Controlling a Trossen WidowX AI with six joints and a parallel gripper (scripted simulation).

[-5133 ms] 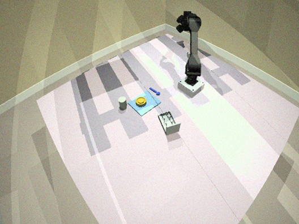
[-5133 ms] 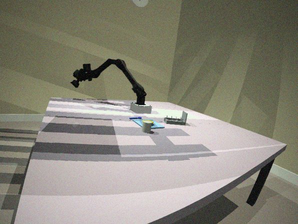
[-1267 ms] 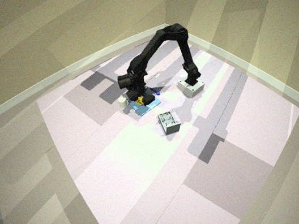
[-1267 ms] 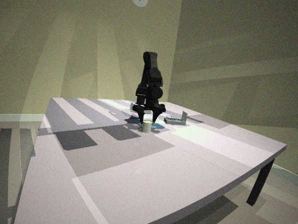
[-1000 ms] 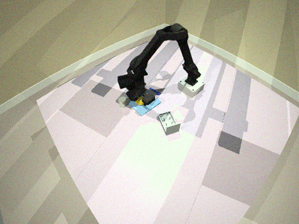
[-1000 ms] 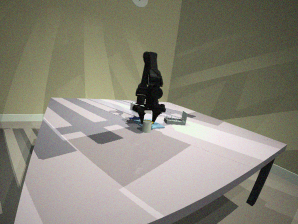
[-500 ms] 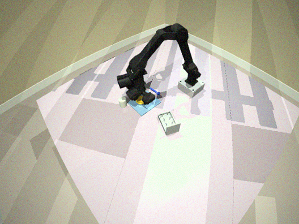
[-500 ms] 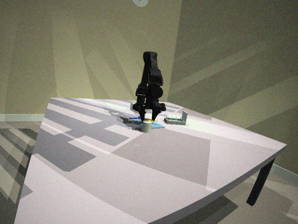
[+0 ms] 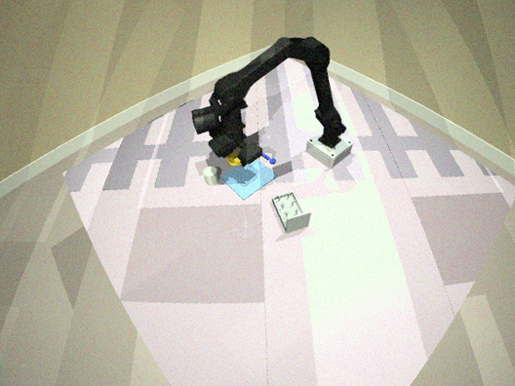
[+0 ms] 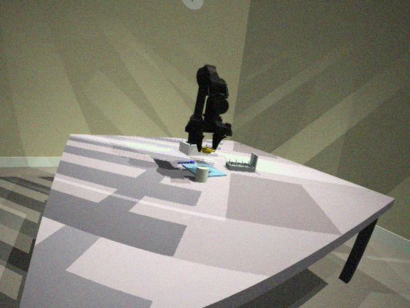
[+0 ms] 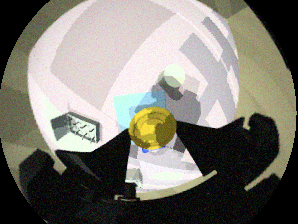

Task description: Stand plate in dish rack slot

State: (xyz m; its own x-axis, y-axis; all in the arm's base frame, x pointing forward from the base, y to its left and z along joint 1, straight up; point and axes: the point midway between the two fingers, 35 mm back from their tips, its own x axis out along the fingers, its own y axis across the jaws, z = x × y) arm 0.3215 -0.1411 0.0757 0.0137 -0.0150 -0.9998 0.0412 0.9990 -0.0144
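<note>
The yellow plate (image 9: 233, 159) (image 10: 207, 150) (image 11: 153, 128) is round and held roughly level above the table. My gripper (image 9: 235, 160) (image 10: 207, 150) (image 11: 152, 127) is shut on the plate, with one finger at each side of its rim. The grey dish rack (image 9: 299, 222) (image 10: 239, 168) (image 11: 61, 128) stands on the table with short pegs along its base and a taller wall at one end. It is to the right of the gripper in the top and exterior views and at the left in the wrist view. No plate is in the rack.
A light blue square mat (image 9: 246, 193) (image 10: 220, 173) (image 11: 122, 106) lies near the gripper. A pale cylinder (image 9: 211, 176) (image 10: 201, 174) (image 11: 174, 75) stands beside it. A small blue object (image 9: 272, 161) (image 10: 187, 162) (image 11: 145, 150) lies near the mat. The arm's base sits on a white block (image 9: 321, 155).
</note>
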